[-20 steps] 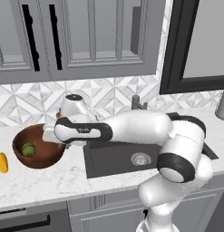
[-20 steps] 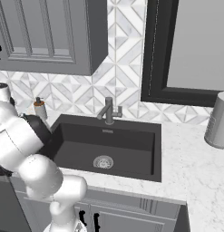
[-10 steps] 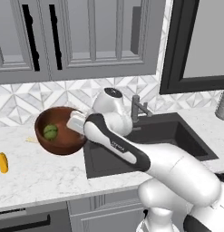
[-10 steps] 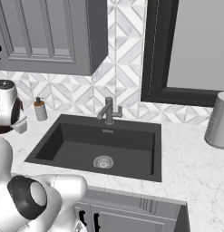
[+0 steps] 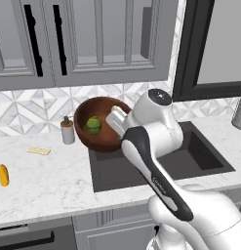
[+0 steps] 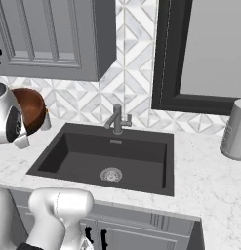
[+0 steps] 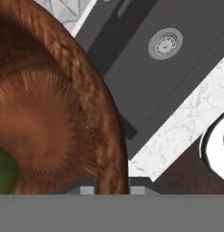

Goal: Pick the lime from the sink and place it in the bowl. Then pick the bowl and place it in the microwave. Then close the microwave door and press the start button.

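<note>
Now arm raised, jaws clamped on bowl [image 5: 100,124] rim, lime [image 5: 94,124] inside, above sink [image 5: 200,158].

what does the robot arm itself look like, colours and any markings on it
The arm is glossy white with rounded, bulbous links. A dark grey to black band curves along one link, carrying small white lettering too small to read. A round joint cap near the wrist has a dark centre. In the right base view a white link shows a dark oval inset. No loose cables are visible.

Wooden bowl with lime, lifted over the sink

The glossy reddish-brown bowl [image 5: 100,124] is tilted above the left edge of the dark sink [image 5: 190,156]; the small green lime [image 5: 94,124] lies inside it.
</note>
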